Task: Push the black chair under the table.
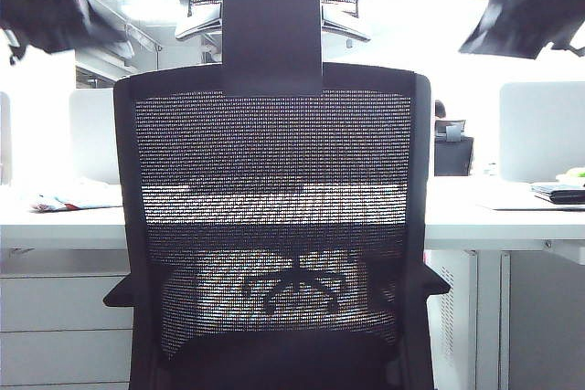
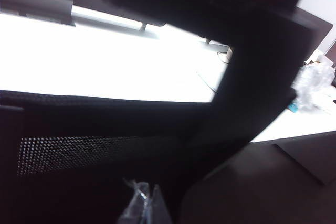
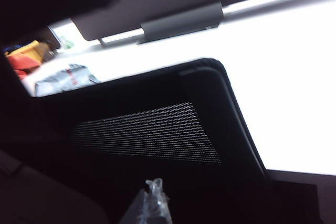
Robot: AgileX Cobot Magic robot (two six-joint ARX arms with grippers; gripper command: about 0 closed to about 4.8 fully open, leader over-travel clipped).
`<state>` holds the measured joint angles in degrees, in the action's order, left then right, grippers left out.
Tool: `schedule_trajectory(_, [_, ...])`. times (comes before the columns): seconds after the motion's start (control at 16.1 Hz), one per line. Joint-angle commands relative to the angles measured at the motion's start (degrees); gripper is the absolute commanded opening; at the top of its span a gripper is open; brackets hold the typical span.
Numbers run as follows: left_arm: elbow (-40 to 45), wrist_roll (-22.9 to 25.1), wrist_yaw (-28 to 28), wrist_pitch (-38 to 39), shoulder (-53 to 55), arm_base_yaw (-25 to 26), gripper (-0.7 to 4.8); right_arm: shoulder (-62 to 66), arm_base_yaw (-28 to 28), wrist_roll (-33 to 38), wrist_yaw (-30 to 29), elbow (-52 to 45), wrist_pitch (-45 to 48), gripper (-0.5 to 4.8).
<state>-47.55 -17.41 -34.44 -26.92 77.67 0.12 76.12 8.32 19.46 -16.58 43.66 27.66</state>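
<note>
The black chair (image 1: 274,216) fills the middle of the exterior view with its mesh back towards the camera, facing the table (image 1: 494,216). Its seat and armrests are close to the white table top. My left arm (image 1: 46,6) is a blur at the upper left and my right arm (image 1: 526,6) a blur at the upper right, both above the chair's shoulders. In the left wrist view my left gripper (image 2: 146,203) is shut and empty, close to the chair's dark frame (image 2: 252,77). My right gripper (image 3: 153,198) is shut and empty too, just off the chair's mesh (image 3: 152,135).
A white drawer unit (image 1: 55,326) stands under the table at the left. Grey partition panels (image 1: 544,130) rise behind the table. On the top lie a crumpled packet (image 1: 69,196) and a dark flat object (image 1: 559,193). A small dark chair (image 1: 452,148) is beyond the table.
</note>
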Motion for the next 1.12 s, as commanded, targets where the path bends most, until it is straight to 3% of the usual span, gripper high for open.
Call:
schedule_trajectory(0.06, [4.00, 2.23, -0.24, 10.78, -12.39, -0.07, -0.06, -12.09, 0.04, 0.04, -0.07, -4.74, -6.38, -0.05])
schedule_trajectory(0.19, [5.68, 2.62, 0.31, 18.23, -20.48, -0.07, -0.06, -19.69, 0.00, 0.02, 0.96, -7.52, -9.22, -0.05])
schedule_trajectory(0.31, [7.04, 3.78, 3.39, 25.49, -30.03, -0.07, -0.06, -29.81, 0.00, -0.76, 8.02, -9.46, -16.44, -0.05])
schedule_trajectory(0.62, [9.27, 6.34, 10.47, 37.31, -45.24, -0.04, -0.06, -44.28, 0.00, -5.03, 18.60, -9.57, -29.49, -0.05])
schedule_trajectory(1.12, [10.91, 4.96, 12.57, 41.44, -51.47, -0.02, -0.05, -48.92, 0.04, -4.96, 18.36, -9.57, -32.85, -0.05])
